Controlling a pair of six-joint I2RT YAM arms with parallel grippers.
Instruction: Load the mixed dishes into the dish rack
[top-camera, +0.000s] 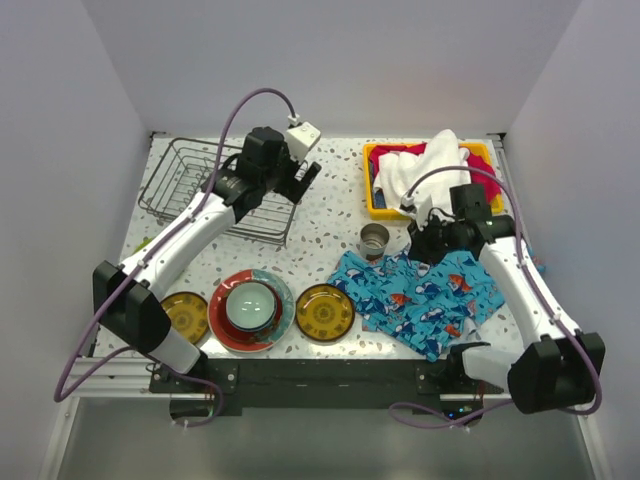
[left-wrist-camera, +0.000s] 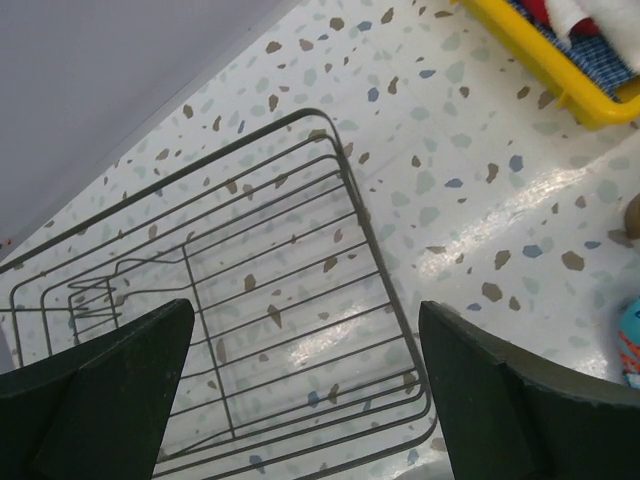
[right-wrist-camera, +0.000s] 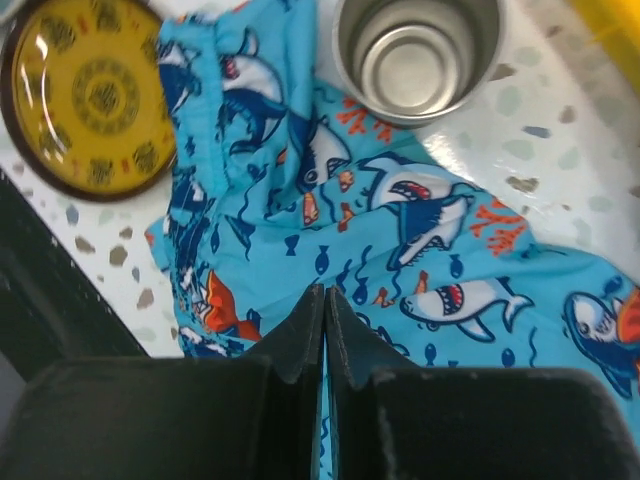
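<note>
The dish rack (top-camera: 176, 183) sits open-side up, long axis seemingly left-right.

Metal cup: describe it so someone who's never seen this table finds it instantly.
Find the yellow bin at the table's far right, then the blue shark-print cloth in front of it. The metal cup stands upright between them, by the cloth's far left corner. It's the only shiny steel cylinder, open-topped and empty, unlike the flat amber plate nearer the arms.
</note>
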